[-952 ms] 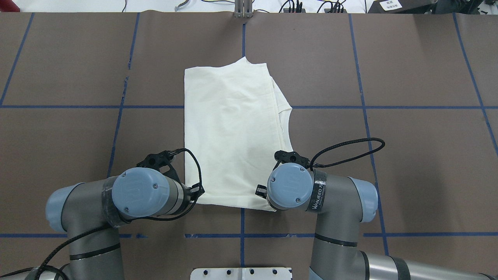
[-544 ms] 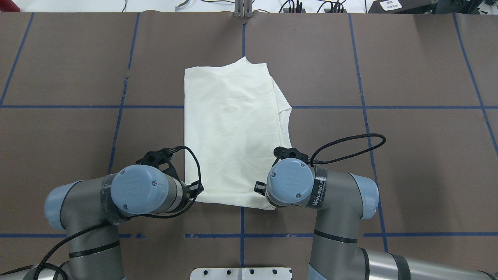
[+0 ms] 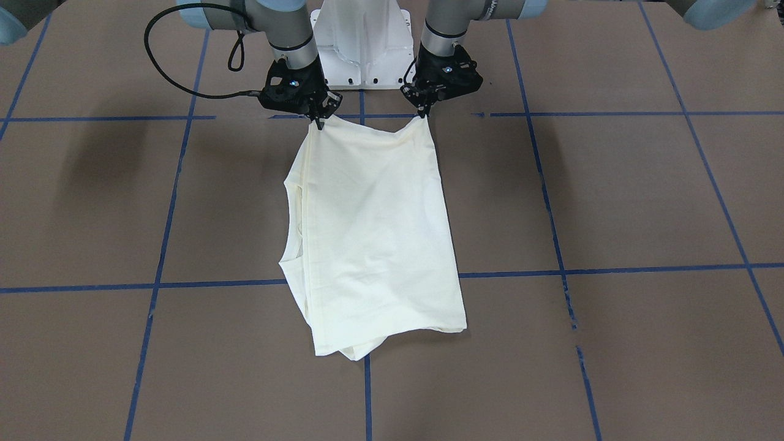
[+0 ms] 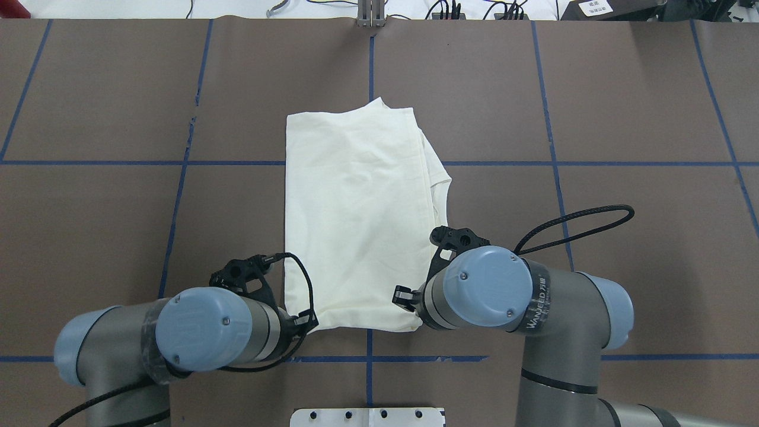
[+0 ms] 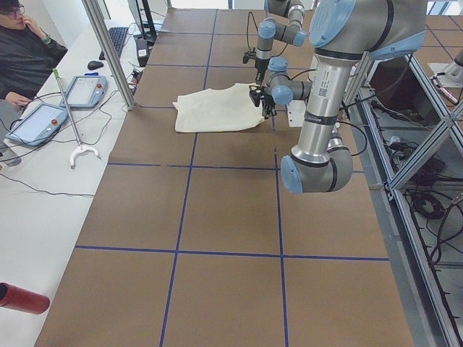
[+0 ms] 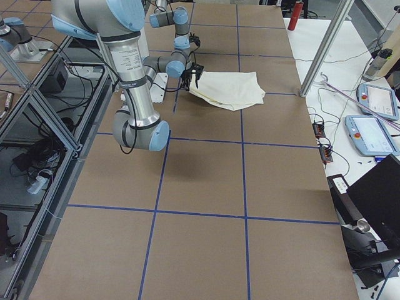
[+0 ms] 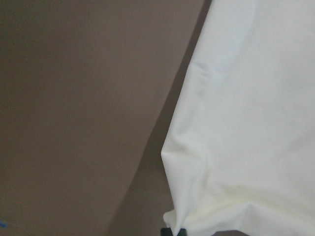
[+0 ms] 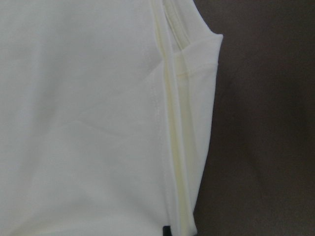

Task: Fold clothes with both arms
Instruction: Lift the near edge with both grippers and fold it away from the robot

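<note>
The clothes are one cream-white shirt (image 4: pixel 356 219) (image 3: pixel 373 245), folded into a tall rectangle on the brown table, with layered edges along its right side in the overhead view. In the front-facing view my left gripper (image 3: pixel 423 113) is shut on one near corner of the shirt. My right gripper (image 3: pixel 319 122) is shut on the other. Both corners are drawn up into small peaks. From overhead, the wrists of both arms hide the fingertips. The left wrist view shows the pinched corner (image 7: pixel 172 223). Stacked hems (image 8: pixel 172 147) fill the right wrist view.
The white pedestal base (image 3: pixel 361 49) stands just behind the grippers. Blue tape lines (image 4: pixel 367 359) grid the table. In the exterior left view a seated person (image 5: pixel 22 43), tablets and a metal post (image 5: pixel 108 50) line the far side. A red cylinder (image 5: pixel 22 298) lies at one end.
Both arms have drawn back toward the robot's base and risen, the left keeping hold of its corner of the shirt and the right newly shut on the other. The whole shirt has slid a little toward the robot.
</note>
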Robot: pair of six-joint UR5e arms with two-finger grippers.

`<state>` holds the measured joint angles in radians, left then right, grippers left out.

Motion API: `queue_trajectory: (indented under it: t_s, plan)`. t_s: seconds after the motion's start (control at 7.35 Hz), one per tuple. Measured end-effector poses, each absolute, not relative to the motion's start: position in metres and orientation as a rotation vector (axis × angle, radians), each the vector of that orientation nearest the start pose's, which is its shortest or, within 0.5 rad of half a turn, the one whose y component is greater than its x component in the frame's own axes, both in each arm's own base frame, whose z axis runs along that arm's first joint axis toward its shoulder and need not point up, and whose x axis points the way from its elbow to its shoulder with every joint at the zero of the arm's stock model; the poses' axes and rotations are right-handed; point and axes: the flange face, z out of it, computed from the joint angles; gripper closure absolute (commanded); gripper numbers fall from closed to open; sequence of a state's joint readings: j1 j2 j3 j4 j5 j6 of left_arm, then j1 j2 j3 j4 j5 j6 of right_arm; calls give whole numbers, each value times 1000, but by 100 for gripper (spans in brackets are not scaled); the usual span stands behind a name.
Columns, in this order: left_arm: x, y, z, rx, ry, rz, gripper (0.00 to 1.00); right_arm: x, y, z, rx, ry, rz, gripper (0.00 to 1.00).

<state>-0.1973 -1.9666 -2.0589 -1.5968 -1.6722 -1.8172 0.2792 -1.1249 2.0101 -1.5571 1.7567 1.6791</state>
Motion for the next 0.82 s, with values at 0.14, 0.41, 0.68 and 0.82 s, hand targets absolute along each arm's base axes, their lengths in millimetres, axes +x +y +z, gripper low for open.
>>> queue_trajectory:
  t_s: [0.14, 0.41, 0.68, 0.82]
  plan:
    - [508, -206, 218, -130, 935, -330, 100, -505, -251, 216, -121, -956, 240, 100]
    - [474, -179, 186, -153, 971, -285, 100, -497, -232, 203, -142, -1012, 195, 100]
    - [455, -182, 170, -154, 1002, -284, 100, -499, -244, 202, -123, -1073, 200, 100]
    - [446, -201, 168, -134, 1012, -316, 100, -495, -265, 205, -100, -1090, 232, 100]
